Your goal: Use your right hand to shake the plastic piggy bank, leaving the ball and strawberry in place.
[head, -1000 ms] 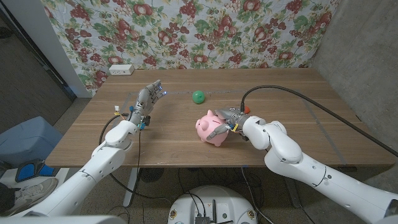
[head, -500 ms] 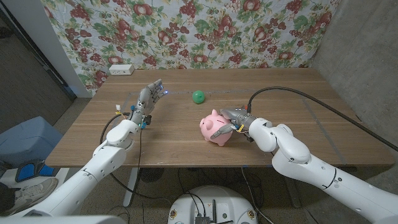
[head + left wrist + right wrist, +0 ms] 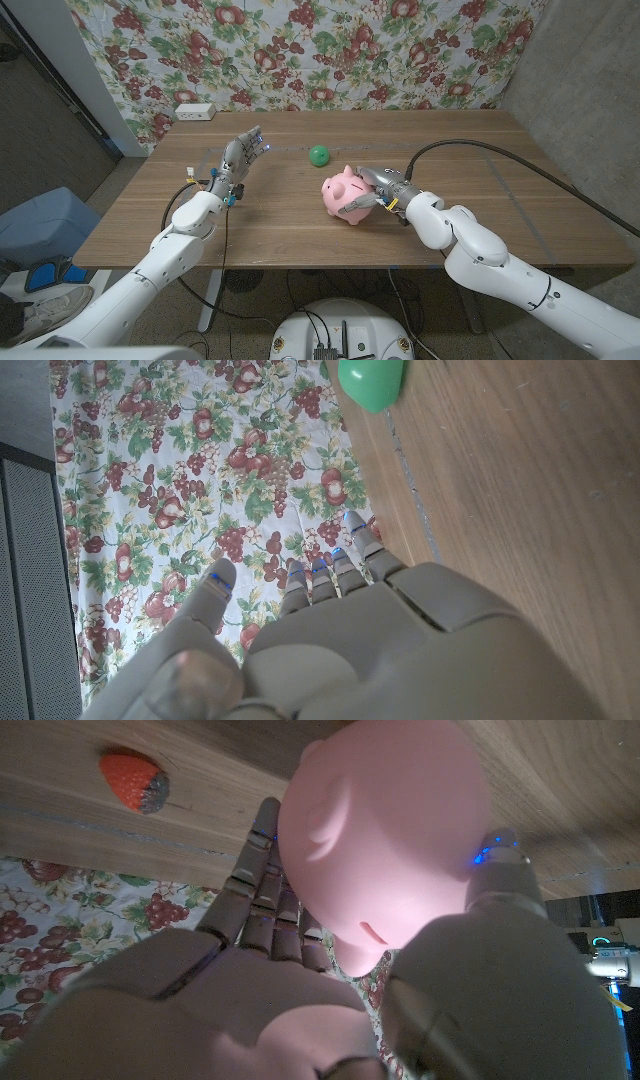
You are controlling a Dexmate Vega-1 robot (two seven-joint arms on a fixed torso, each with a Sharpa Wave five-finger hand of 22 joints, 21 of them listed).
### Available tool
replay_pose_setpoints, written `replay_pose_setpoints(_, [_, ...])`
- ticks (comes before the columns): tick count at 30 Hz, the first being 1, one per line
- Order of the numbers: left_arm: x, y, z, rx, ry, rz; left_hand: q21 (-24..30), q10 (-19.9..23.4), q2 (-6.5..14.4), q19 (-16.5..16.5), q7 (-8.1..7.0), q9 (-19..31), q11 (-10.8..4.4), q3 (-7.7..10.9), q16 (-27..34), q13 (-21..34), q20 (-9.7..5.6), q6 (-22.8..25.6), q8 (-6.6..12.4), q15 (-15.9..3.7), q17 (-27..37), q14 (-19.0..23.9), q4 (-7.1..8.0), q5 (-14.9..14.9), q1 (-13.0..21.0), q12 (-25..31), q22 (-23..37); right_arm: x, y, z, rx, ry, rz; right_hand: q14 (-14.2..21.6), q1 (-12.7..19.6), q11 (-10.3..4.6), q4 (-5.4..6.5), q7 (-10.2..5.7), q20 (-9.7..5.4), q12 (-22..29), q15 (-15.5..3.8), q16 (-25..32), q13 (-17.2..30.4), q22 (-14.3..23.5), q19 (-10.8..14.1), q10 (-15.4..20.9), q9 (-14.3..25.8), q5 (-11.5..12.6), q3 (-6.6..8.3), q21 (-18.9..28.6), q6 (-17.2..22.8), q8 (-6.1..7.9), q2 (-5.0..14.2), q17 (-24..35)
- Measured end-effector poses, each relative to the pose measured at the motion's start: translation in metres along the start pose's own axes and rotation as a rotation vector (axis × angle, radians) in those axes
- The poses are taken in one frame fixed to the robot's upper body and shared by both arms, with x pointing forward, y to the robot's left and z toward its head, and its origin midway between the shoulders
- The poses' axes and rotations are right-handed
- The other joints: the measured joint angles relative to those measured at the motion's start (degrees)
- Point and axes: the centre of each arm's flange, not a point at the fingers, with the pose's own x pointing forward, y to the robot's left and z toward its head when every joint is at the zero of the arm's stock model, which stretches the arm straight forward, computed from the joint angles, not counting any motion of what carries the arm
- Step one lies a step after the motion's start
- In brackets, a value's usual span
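Piggy bank sits in your right hand near the tabletop middle, fingers and thumb clasping its rear, snout pointing toward the left edge, long axis running left to right. Your left hand holds nothing, fingers spread.

no legible text, label, brand, number or sign on anything in view

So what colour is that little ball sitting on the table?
Green. The ball shows best in the head view, alone on the wood behind the piggy bank.
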Motion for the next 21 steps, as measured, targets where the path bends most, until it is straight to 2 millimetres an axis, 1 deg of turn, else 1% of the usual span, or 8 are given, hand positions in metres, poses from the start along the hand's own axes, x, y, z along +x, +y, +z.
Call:
replay_pose_setpoints(2, [0.000,-0.001,0.001,0.001,-0.002,-0.001,0.0,0.0,0.0,0.0,0.00,0.0,0.00,0.00,0.0,0.0,0.00,0.0,0.00,0.00,0.0,0.0,0.00,0.0,0.0,0.0,0.0,-0.001,-0.001,-0.001,0.014,-0.004,-0.017,0.0,0.0,0.00,0.00,0.00,0.00,0.0,0.00,0.0,0.0,0.0,0.0,0.0,0.0,0.0,0.00,0.2,0.0,0.00,0.00,0.0])
replay_pose_setpoints(3, [0.000,-0.001,0.001,0.001,-0.003,0.000,-0.2,0.0,0.0,0.1,0.00,0.0,0.00,0.00,0.0,0.0,-0.09,0.0,0.00,0.00,0.0,0.0,0.00,0.0,0.0,0.0,0.0,-0.002,-0.002,-0.002,0.021,-0.003,-0.023,0.0,0.0,0.42,0.00,0.00,0.00,0.0,0.00,0.0,0.0,0.0,0.0,0.4,0.0,0.0,0.00,0.2,0.0,0.00,0.00,0.0])
replay_pose_setpoints(10, [0.000,-0.003,0.003,0.002,-0.007,-0.001,-0.2,0.0,0.0,0.2,0.00,0.0,0.00,0.00,0.0,0.0,-0.21,0.0,0.00,0.00,0.0,0.0,0.00,0.0,0.0,0.0,0.0,-0.005,-0.007,-0.006,0.071,-0.018,-0.074,0.0,0.0,0.42,0.00,0.00,0.00,0.0,0.01,0.2,0.0,0.0,0.0,0.4,0.0,0.0,0.00,0.7,0.0,0.00,0.00,0.0])
replay_pose_setpoints(11, [0.000,-0.003,0.003,0.003,-0.007,-0.001,-0.2,0.0,0.0,0.2,0.00,0.0,0.00,0.00,0.0,0.0,-0.21,0.0,0.00,0.00,0.0,0.0,0.00,0.0,0.0,0.0,0.0,-0.006,-0.007,-0.007,0.073,-0.017,-0.077,0.0,0.0,0.42,0.00,-0.01,0.12,0.0,0.01,0.2,0.0,0.0,-0.1,0.4,0.0,0.5,0.00,0.7,0.0,0.00,0.00,0.0])
replay_pose_setpoints(19, [-0.001,-0.006,0.004,0.002,-0.010,0.000,-0.4,0.0,0.0,0.2,0.00,0.0,0.00,0.00,0.0,0.0,-0.21,0.0,0.00,0.00,0.0,0.0,0.00,0.0,0.0,0.0,0.0,-0.009,-0.012,-0.011,0.113,-0.032,-0.134,0.0,0.0,0.42,0.00,-0.01,0.21,0.0,0.01,0.2,0.0,-0.3,-0.2,0.4,0.0,0.5,0.00,1.1,0.0,0.00,-0.01,0.0])
replay_pose_setpoints(21, [-0.002,-0.006,0.004,0.003,-0.011,0.002,-0.4,0.0,0.0,0.2,0.00,0.0,0.00,0.00,0.0,0.0,-0.21,0.0,0.00,0.30,0.0,0.3,0.00,0.0,0.0,0.0,0.0,-0.010,-0.012,-0.013,0.122,-0.030,-0.145,0.0,0.0,0.42,0.00,-0.01,0.21,0.0,0.01,0.2,0.0,-0.3,-0.2,0.4,0.0,0.5,0.00,1.3,0.0,0.00,-0.01,0.0])
